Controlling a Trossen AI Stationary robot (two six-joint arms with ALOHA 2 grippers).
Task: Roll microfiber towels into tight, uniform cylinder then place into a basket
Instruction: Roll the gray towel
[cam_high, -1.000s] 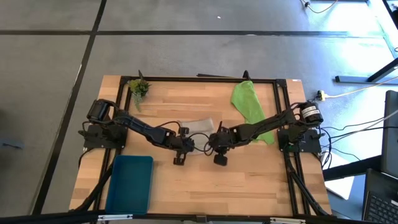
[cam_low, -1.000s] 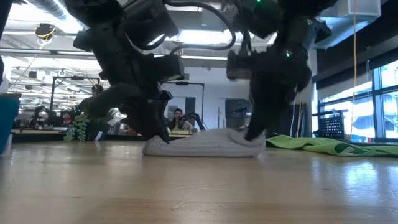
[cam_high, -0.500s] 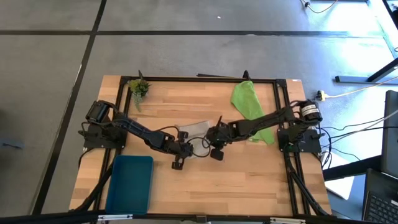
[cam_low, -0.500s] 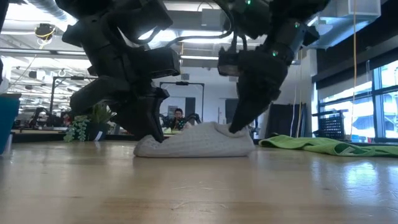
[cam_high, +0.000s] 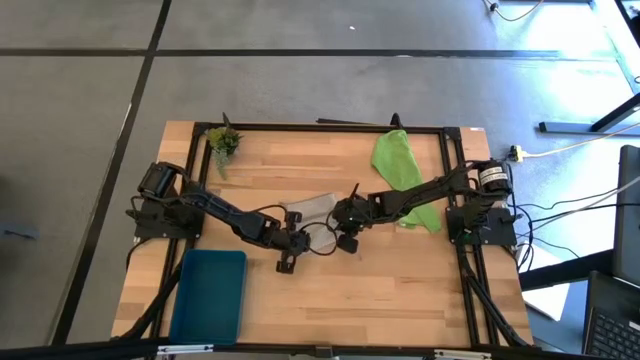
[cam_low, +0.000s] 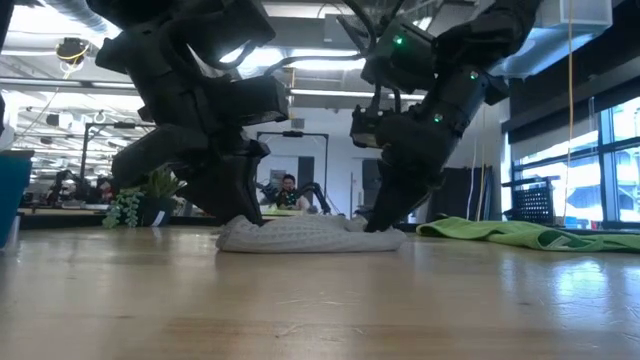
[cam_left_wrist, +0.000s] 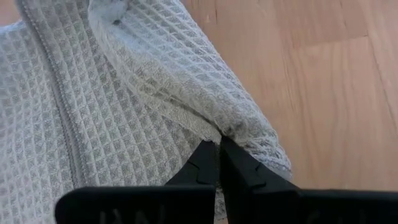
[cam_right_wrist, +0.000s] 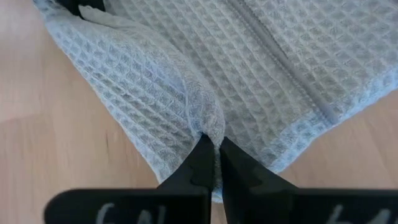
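Grey waffle-weave towel (cam_high: 312, 207) lies mid-counter (cam_high: 400, 280), pinched at both ends: the left tool (cam_left_wrist: 219, 144) is clamped on a fold at one end, the right tool (cam_right_wrist: 216, 145) clamped on a fold at the other. The lime green towel (cam_high: 400, 170) lies spread near the counter's far right corner. The teal basket (cam_high: 210, 295) sits at the near left corner, well apart from both tools.

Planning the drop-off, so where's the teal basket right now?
In the high view the basket sits at the table's near-left corner, below the left arm's base and well clear of the grey towel that both grippers pinch mid-table.
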